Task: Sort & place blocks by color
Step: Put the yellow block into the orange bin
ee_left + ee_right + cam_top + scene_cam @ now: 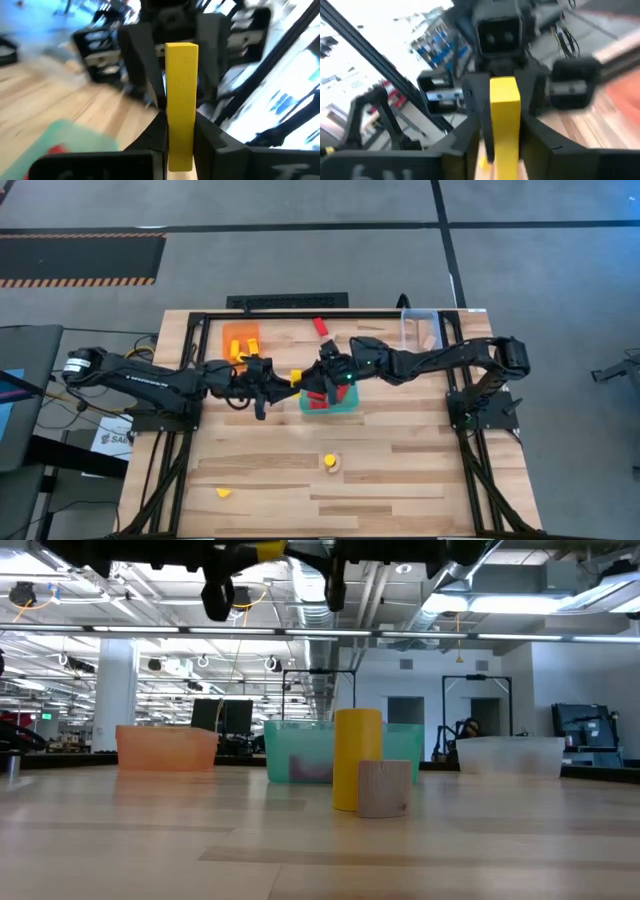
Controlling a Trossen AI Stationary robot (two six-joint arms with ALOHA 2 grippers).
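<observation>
Left pincer, at mid-frame in the high view, is closed on a yellow bar, its fingers pressed to the bar's long faces, while the right pincer meets it from the other side just above the teal tray. Both wrist views show the same yellow bar standing between dark fingers, so this looks like a handover in mid-air; whether the right pincer has closed on it cannot be told.

The next move probably calls for one arm to let go cleanly and the other to carry the bar to the orange tray at upper left, where yellow pieces already lie. The bar is smooth, square-edged painted wood.

Red blocks sit in the teal tray, one red block lies loose near the top edge, and pale wood rests in the clear tray at upper right. Lower on the plank bench stand a yellow cylinder touching a pale wood cylinder, with a yellow wedge at lower left.
</observation>
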